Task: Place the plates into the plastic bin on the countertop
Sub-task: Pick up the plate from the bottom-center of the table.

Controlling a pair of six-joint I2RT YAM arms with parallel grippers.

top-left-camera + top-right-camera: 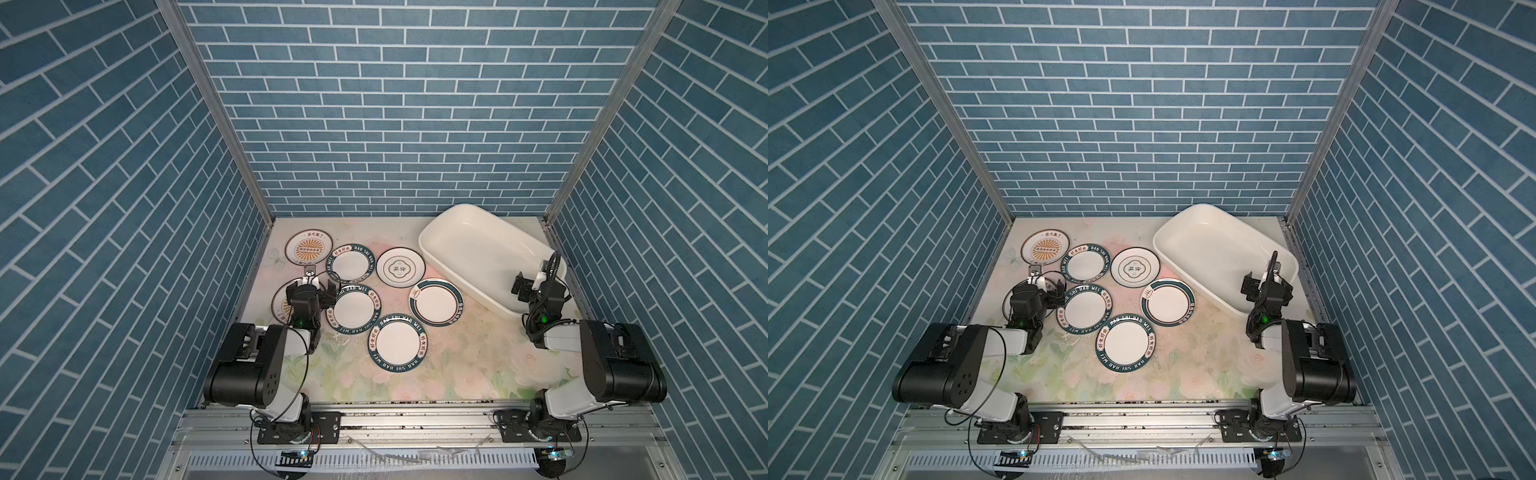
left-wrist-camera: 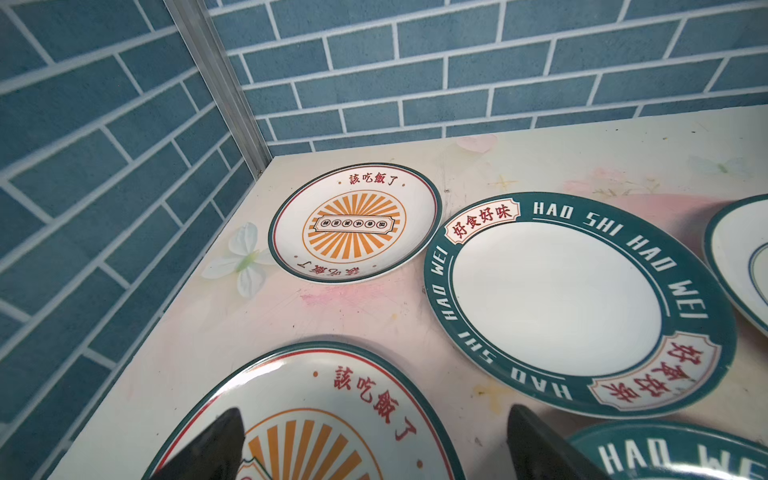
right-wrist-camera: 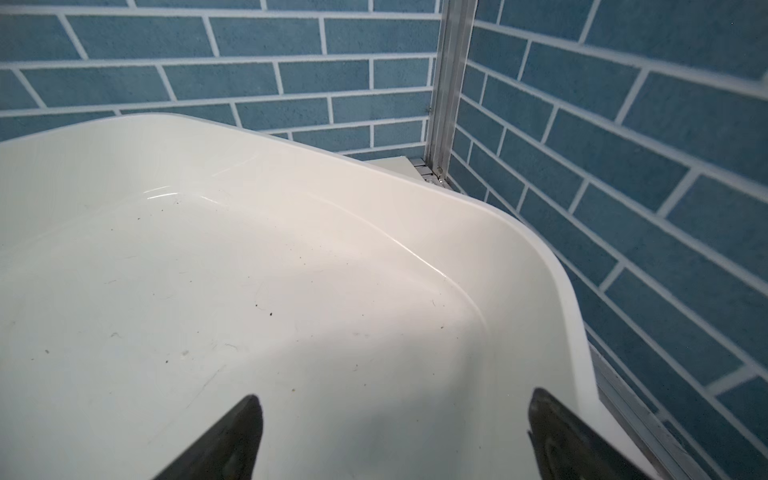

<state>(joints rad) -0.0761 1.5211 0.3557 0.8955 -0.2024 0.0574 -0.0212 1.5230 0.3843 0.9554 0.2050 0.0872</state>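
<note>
Several round white plates lie flat on the floral countertop point(image 1: 457, 365), left of the plastic bin point(image 1: 469, 245). One sunburst plate point(image 1: 309, 248) is at the far left, and another point(image 2: 316, 415) lies under my left gripper point(image 2: 374, 415). That gripper is open, one finger over the plate and one past its rim. Lettered-rim plates point(image 1: 353, 267) point(image 1: 355, 309) point(image 1: 397, 343), a quatrefoil plate point(image 1: 401, 267) and a partial-ring plate point(image 1: 437, 302) fill the middle. My right gripper point(image 3: 395, 397) hangs open and empty over the near end of the empty bin point(image 3: 249, 270).
Blue brick-patterned walls close in the left, back and right, with aluminium posts point(image 1: 224, 124) at the corners. The bin sits diagonally in the back right corner, close to the right wall. A metal rail point(image 1: 415, 419) with both arm bases runs along the front edge.
</note>
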